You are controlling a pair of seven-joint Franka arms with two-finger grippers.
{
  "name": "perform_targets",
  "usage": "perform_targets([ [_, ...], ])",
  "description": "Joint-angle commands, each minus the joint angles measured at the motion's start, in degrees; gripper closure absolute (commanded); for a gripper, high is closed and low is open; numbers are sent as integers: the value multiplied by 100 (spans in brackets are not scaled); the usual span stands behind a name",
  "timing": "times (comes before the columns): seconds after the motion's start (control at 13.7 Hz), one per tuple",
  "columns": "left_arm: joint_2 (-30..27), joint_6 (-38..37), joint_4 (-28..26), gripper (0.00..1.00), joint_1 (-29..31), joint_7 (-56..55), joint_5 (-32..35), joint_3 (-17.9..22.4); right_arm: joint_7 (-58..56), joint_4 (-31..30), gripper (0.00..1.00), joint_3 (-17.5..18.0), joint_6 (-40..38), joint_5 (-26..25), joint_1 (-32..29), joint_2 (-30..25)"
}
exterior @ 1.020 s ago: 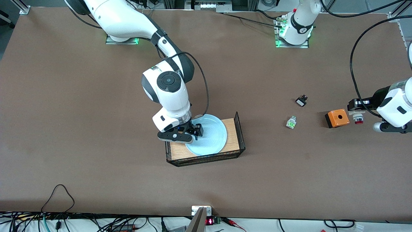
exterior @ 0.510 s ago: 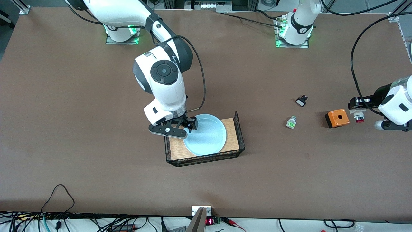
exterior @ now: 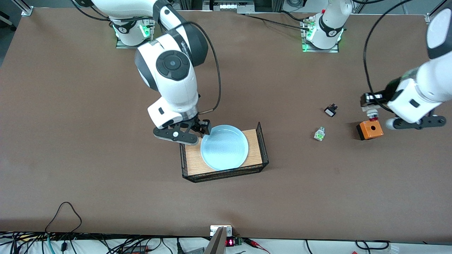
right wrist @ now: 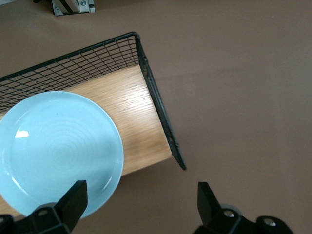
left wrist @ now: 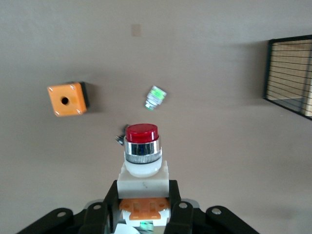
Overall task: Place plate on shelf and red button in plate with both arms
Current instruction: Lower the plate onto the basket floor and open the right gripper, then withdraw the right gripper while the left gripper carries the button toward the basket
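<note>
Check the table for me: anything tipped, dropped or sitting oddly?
Nothing stands out. The plate lies flat in the wire basket, the right gripper open above its edge. The left gripper holds the red button over the orange box.

R gripper [exterior: 202,127] off plate [exterior: 224,147]; L gripper [exterior: 369,106] lifted red button [exterior: 371,113]

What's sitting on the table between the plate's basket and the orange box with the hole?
Only the green-capped button, on bare table between the wire basket and the orange box. A small black part lies just off that line. The front view shows it.
</note>
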Motion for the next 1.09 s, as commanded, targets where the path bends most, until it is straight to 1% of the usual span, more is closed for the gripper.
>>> perform_targets([
  [0.0,-39,-84,4,100,19,-1197,98,-755,-902,138,0,-17,-474,101,-159,-283],
  [0.15,32,21,13,100,-86,-2138,55,-1248,-2070,138,0,-17,-790,101,-553,-511],
  [0.22,101,179,4,100,-208,-2578,46,-1363,-2676,138,0,-17,-966,109,-782,-599],
  [0.36,364,617,4,100,-602,-3527,-138,-1382,-3828,138,0,-26,-1282,101,-1186,-740],
  [0.51,637,1127,4,100,-1025,-4284,-113,-1373,-4752,138,0,-26,-1459,92,-1556,-811],
  [0.66,927,1776,13,100,-1386,-4882,-77,-1329,-5360,138,0,-52,-1530,92,-1881,-907],
  [0.8,1095,2243,13,100,-1510,-5113,-77,-1320,-5757,138,0,-26,-1740,110,-2180,-1004],
  [1.02,1253,2684,22,100,-1510,-5201,-95,-1329,-5732,121,0,-87,-2126,31,-2156,-1136],
])
